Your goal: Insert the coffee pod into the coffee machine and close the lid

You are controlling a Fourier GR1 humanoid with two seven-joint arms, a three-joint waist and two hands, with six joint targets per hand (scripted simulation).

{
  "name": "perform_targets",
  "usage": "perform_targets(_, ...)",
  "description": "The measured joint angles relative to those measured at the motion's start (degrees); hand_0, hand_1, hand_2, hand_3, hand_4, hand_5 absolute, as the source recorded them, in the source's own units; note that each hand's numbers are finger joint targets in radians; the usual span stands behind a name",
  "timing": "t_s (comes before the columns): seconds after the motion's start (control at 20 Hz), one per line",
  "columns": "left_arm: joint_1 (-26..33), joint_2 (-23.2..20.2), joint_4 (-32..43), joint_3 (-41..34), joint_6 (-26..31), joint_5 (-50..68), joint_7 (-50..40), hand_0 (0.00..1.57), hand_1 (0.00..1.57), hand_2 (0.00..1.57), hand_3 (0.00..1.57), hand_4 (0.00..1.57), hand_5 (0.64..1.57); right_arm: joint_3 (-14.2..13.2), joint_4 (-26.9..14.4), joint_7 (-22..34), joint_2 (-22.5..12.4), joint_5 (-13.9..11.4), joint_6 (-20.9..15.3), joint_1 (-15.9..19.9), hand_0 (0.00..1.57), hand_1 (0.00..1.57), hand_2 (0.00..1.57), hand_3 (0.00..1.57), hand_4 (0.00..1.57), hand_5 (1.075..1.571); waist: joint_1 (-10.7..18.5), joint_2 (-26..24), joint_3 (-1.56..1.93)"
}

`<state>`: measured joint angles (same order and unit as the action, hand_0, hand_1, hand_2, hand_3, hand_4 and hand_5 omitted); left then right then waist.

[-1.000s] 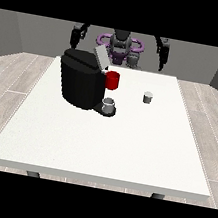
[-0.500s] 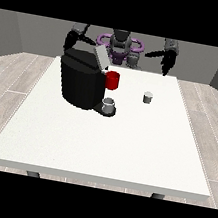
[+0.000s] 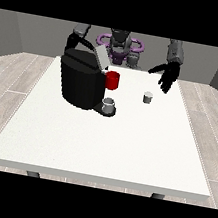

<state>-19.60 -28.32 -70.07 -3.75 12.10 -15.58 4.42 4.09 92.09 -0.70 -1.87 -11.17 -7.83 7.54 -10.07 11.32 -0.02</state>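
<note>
At the view's left we are seeing the coffee machine standing with its lid tilted up and a red part above a small cup at its front; the hand at the view's left is partly hidden behind it. Moving right, the coffee pod is sitting untouched on the table. Above it, the hand at the view's right is now coming down and forward, fingers spread and holding nothing, so we are judging the reach for the pod as just beginning.
</note>
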Motion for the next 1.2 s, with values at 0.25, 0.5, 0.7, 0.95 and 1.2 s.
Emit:
perform_targets(0.25, -3.7, -0.7, 7.3, 0.8, 0.0, -3.9, 2.2, 0.0, 0.0, 0.0, 0.0, 0.0, 1.571, 0.2, -0.5, 1.1, 0.2, 0.1, -0.6, 1.8, 0.0, 0.0, 0.0, 0.0, 0.0, 1.571, -0.5, 2.3, 0.0)
perform_targets(0.5, -7.1, -0.5, 13.6, 1.7, -1.5, -8.1, 4.3, 0.0, 0.0, 0.42, 0.0, 0.0, 1.571, -0.1, -2.5, 2.0, 0.8, -0.1, -0.9, 3.0, 0.0, 0.0, 0.0, 0.0, 0.0, 1.571, -0.4, 3.6, 0.0)
perform_targets(0.7, -10.1, 1.2, 16.7, 2.8, -4.3, -11.5, 4.6, 0.95, 0.95, 0.97, 0.66, 0.0, 1.571, 0.3, -5.0, 2.1, 0.9, 1.2, -2.0, 4.6, 0.0, 0.0, 0.0, 0.0, 0.0, 1.571, 0.3, 4.1, 0.01)
perform_targets(0.95, -12.2, 2.4, 19.4, 4.7, -9.8, -17.0, 6.3, 1.07, 1.07, 1.13, 0.93, 0.46, 1.571, 1.1, -6.7, 3.0, 1.3, 0.8, -2.6, 5.5, 0.0, 0.0, 0.0, 0.0, 0.0, 1.571, 0.6, 4.0, 0.01)
perform_targets(1.2, -13.9, 2.2, 22.2, 7.1, -12.4, -22.4, 7.6, 0.76, 0.76, 0.95, 0.81, 0.34, 1.571, 0.7, -9.1, 2.5, 1.1, 0.6, -2.3, 6.9, 0.0, 0.0, 0.0, 0.0, 0.0, 1.571, 0.5, 4.9, 0.01)
